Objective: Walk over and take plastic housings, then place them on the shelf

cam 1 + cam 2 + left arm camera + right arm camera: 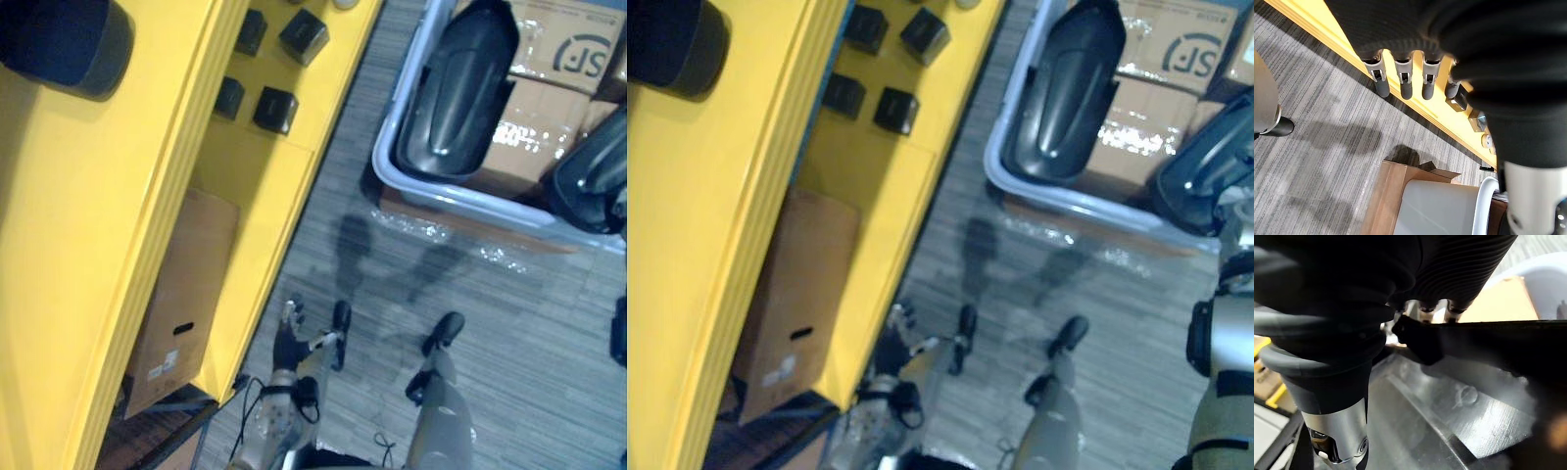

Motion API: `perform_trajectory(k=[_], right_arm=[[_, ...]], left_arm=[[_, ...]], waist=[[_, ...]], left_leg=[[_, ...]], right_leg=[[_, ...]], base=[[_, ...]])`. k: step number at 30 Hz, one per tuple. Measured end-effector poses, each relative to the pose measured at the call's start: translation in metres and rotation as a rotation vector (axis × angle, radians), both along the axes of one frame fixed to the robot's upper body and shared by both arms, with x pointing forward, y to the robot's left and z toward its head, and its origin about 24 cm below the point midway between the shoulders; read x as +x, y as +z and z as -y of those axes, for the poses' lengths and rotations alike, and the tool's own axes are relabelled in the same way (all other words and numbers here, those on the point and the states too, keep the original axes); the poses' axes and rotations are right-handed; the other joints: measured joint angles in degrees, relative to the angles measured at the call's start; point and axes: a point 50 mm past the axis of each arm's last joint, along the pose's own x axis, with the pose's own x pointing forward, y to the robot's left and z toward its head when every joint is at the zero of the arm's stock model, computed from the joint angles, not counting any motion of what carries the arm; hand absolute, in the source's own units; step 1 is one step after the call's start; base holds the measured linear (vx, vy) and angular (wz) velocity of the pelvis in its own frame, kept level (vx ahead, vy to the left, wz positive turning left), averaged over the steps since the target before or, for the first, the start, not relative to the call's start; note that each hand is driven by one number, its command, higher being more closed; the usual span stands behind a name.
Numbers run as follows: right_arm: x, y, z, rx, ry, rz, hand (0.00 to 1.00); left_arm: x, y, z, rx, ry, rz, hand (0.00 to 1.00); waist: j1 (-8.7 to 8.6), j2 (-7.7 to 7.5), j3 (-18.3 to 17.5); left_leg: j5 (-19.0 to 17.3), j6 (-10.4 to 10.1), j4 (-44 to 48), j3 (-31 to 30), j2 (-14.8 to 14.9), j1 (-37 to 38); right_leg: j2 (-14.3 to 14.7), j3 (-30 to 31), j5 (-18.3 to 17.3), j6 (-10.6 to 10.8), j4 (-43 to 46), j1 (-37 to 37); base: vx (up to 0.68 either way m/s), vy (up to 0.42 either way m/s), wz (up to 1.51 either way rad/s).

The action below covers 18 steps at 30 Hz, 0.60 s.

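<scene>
— Left hand (285,345) first: where is it from the left eye?
— Low down, hanging beside the front edge of the yellow shelf (88,215) and holding nothing. Small black boxes (275,109) sit on the shelf, and a cardboard box (181,294) stands on it too.
— And from the right eye?
— Across the grey floor (1146,333) from the shelf, a grey tray (1087,206) rests on cardboard cartons (1171,44). One black plastic housing (1063,93) lies inside the tray. A second housing (1200,171) lies inside it too, at the tray's right end, tilted against the rim.
— Left wrist view?
— Its fingers (1405,85) hang straight and loose in a row above the floor, touching nothing. The shelf's edge runs just behind them, and a corner of the tray shows further off.
— Right wrist view?
— The right hand (1449,274) is up against the second housing. The dark rim crosses right in front of it, with the glossy inner shell below. Whether it has closed on that rim I cannot tell.
— So where are the parts?
— Both housings are at the tray, well apart from the shelf.
</scene>
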Motion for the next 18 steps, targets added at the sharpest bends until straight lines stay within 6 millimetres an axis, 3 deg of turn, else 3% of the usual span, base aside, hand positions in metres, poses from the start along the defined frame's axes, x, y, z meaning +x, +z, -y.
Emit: perform_trajectory(k=[5,6,18], right_arm=[[-0.001,0.0,0.0,-0.032,-0.025,-0.062,0.0],[-0.001,-0.001,0.0,-0.037,-0.028,-0.078,1.0],[-0.017,0.007,0.018,-0.098,-0.111,-0.185,1.0]], left_arm=[[-0.001,0.0,0.003,-0.005,0.001,-0.005,0.0],[-0.002,0.0,0.005,-0.006,-0.008,-0.006,0.0],[-0.002,-0.001,0.006,-0.039,0.003,-0.024,0.0]], waist=[[0.04,0.06,0.0],[0.07,0.06,0.0],[0.2,0.1,0.0]], left_leg=[[0.0,0.0,-0.2,-0.1,0.0,0.0],[0.0,0.0,-0.2,-0.1,0.0,0.0],[0.2,-0.3,-0.4,-0.9,0.2,-1.2]], right_leg=[[0.0,-0.2,-0.1,0.1,0.0,0.0],[0.0,-0.2,-0.1,0.1,0.0,0.0],[0.2,-0.8,-0.6,0.3,0.8,-1.4]], base=[[0.0,0.0,0.0],[0.0,0.0,0.0],[0.0,-0.002,0.01]])
